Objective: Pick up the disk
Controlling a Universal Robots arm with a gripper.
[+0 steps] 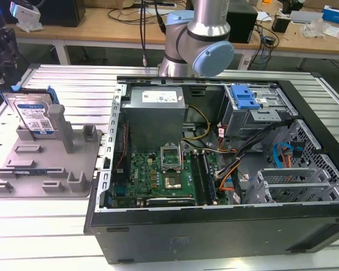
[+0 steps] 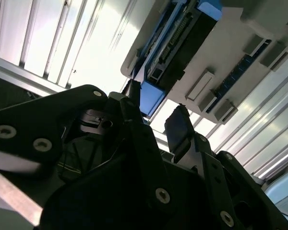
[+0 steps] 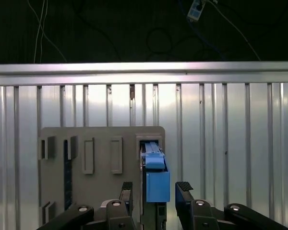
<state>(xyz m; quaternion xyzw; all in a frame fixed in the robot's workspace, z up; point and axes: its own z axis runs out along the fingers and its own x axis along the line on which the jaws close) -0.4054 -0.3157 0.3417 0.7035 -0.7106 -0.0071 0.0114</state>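
The disk (image 1: 35,116) stands on edge in a slot of the grey fixture tray (image 1: 45,164), at the exterior view's left; its blue-and-white label is visible. In both wrist views my gripper (image 3: 156,191) hangs above the tray. It is open, with one black finger (image 3: 127,191) on each side of the disk's blue rail end (image 3: 157,179). There are gaps on both sides and no contact. In the second wrist view the disk (image 2: 177,43) runs away from the gripper (image 2: 153,108), and its blue end block sits between the fingertips.
An open computer case (image 1: 214,164) with motherboard, cables and a blue-latched drive cage (image 1: 251,107) stands to the exterior view's right of the tray. Grey posts (image 1: 59,127) rise from the tray beside the disk. The ribbed metal table (image 3: 221,134) ends just beyond the tray.
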